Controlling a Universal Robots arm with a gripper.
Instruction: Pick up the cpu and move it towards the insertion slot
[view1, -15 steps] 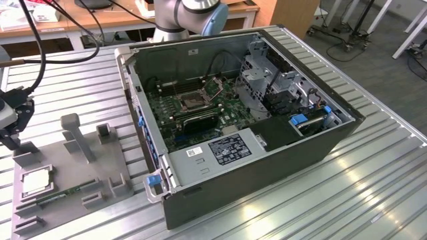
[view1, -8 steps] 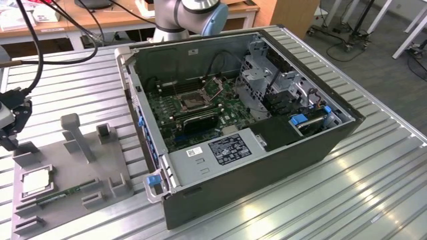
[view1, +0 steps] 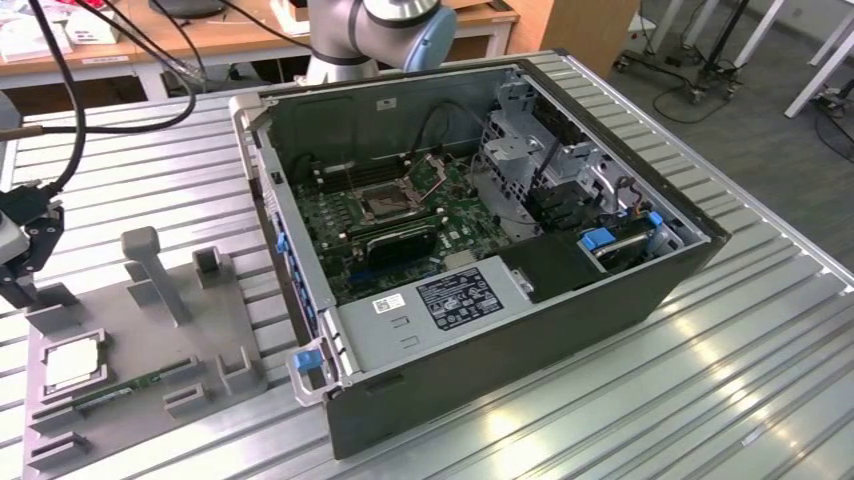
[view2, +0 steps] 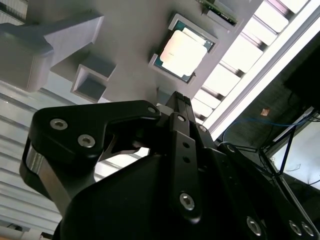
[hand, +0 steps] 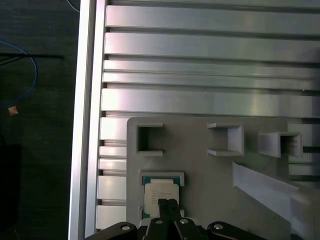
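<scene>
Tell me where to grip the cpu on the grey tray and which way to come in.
Come straight down from above: the cpu lies flat, metal top up, in a shallow walled seat on the grey tray. Likely best to pinch two opposite rim edges where the seat's walls leave gaps.

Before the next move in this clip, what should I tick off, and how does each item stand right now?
1. Chip seated in its pocket of the grey holder: ok.
2. Gripper lined up over the chip: not ok, it is off to one side.
3. Jaws spread wide enough for the chip: not ok, they look shut and hold nothing.
4. Gripper touching the chip: no.
5. Socket in the open computer case free of anything lying on it: ok; frame latched or not, cannot tell.
6. Memory stick apart from the chip: ok.
</scene>
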